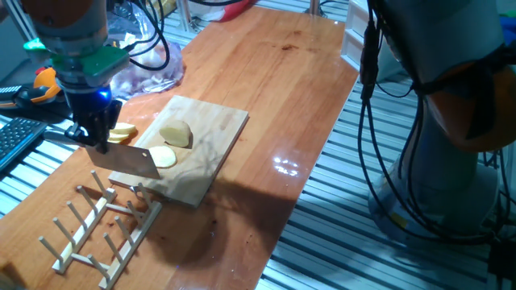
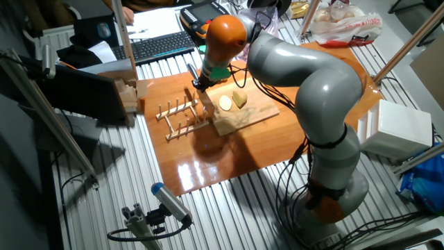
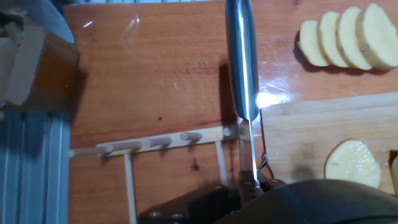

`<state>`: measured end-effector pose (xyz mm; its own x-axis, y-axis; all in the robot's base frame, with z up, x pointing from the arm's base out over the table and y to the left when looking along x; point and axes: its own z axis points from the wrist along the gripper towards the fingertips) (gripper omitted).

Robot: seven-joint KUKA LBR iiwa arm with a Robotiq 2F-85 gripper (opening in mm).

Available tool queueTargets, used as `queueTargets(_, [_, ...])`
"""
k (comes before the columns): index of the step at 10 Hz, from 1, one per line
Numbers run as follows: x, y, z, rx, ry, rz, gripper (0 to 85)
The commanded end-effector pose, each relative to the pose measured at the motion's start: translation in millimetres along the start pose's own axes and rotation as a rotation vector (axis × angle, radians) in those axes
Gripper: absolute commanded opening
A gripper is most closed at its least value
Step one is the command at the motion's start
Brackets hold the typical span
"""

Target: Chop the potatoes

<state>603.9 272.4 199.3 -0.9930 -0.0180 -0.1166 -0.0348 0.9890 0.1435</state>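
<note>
Gripper point(image 1: 98, 137) is clamped on a cleaver's blade next to the handle, holding the knife point(image 1: 125, 159) blade-down and off the left edge of the cutting board point(image 1: 218, 133), above the wooden rack point(image 1: 101, 225). That hold likely keeps the edge vertical and ready to be carried sideways over the food before a downward chop.

On the board lie the potatoes point(image 1: 176, 134): one rounded chunk near the board's middle, and a flatter cut piece point(image 1: 164, 156) close to the blade. A fanned row of slices point(image 1: 121, 133) sits on the table just off the board's far-left edge.

Only the hand view looks straight along the knife point(image 3: 241, 62), showing its handle running out over bare table beside the board, with the rack's point(image 3: 155, 144) pegs beneath and the cut potato face point(image 3: 352, 163) to the right. The fingers themselves show at the bottom edge there. The other fixed view shows the whole arm bent over the board point(image 2: 246, 114), but the blade is too small to read.
</note>
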Motion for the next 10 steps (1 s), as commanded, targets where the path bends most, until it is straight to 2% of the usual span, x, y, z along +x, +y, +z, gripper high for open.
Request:
queueTargets(1, [2.7,1.3,0.8,-0.01,0.001,0.002,0.0])
queueTargets(4, [15.5,8.4,8.4,-0.019,-0.021,0.012,0.0])
queueTargets(6, [20.7,10.8,11.1,-0.025,-0.027,0.013,0.0])
queueTargets(10, [20.1,11.3,13.5,-0.027,-0.053,0.012,0.0])
